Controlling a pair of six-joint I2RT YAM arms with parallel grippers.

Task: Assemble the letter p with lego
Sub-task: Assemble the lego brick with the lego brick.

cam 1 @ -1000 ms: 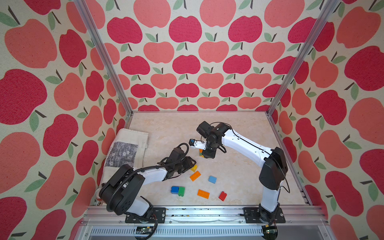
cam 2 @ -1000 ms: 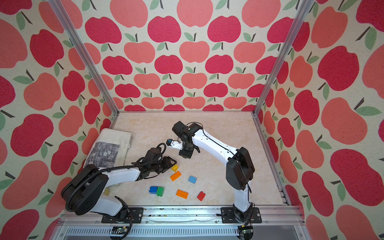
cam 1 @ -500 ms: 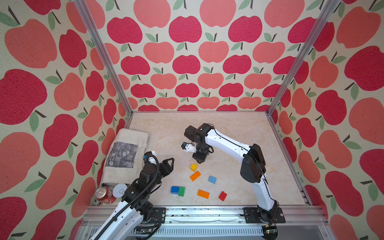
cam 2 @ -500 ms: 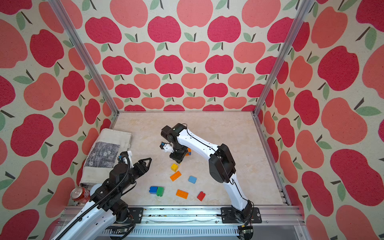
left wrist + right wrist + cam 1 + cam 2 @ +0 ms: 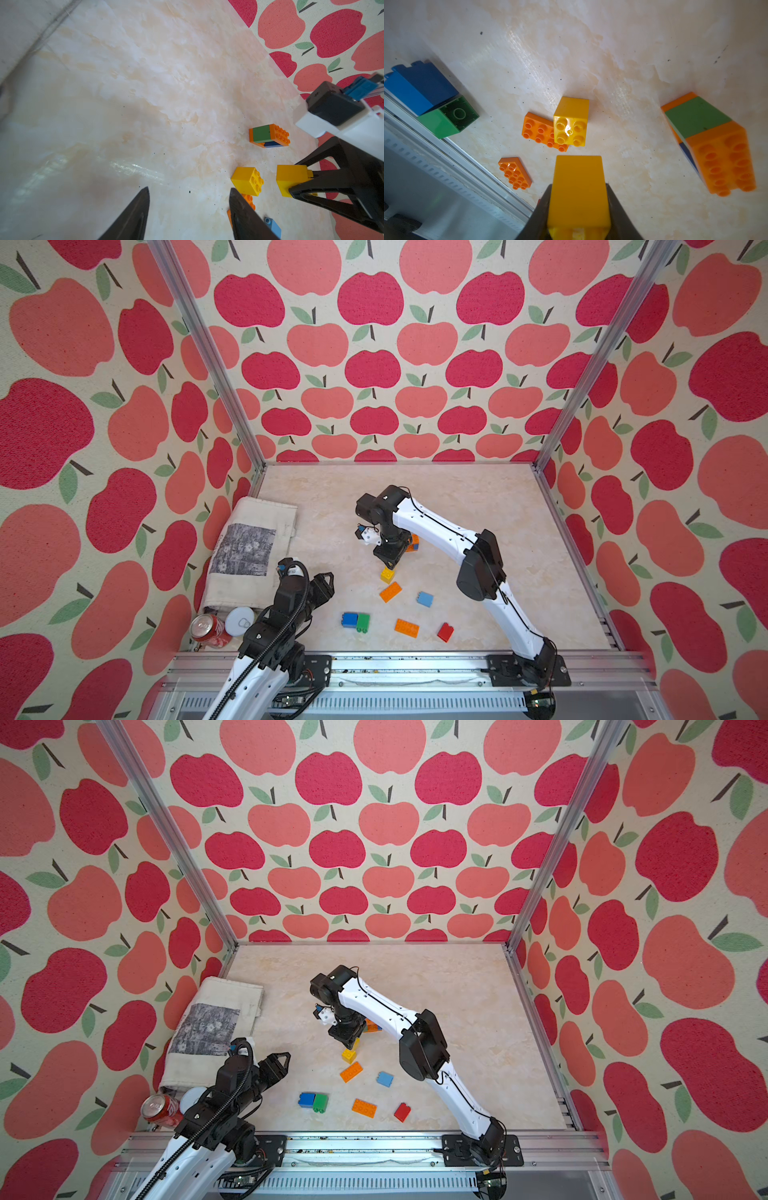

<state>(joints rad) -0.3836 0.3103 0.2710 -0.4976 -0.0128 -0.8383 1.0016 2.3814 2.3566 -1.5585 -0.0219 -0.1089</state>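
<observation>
Bricks: two yellow (image 5: 571, 116), two loose orange (image 5: 538, 131), one red (image 5: 445, 632) on marbled surface (image 5: 457, 506), apple-print walls (image 5: 374, 364) around; left fingers (image 5: 128, 216) apart, right fingers (image 5: 618, 216) clamping one yellow.

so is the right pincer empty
No, the right pincer is closed on a yellow brick in the right wrist view.

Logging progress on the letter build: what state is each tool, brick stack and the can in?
Left tool: open, empty.
Right tool: shut on a yellow brick.
Orange-green-blue stack: joined, standing upright.
Blue and green pair: side by side, tipped over.
Can: standing upright.
</observation>
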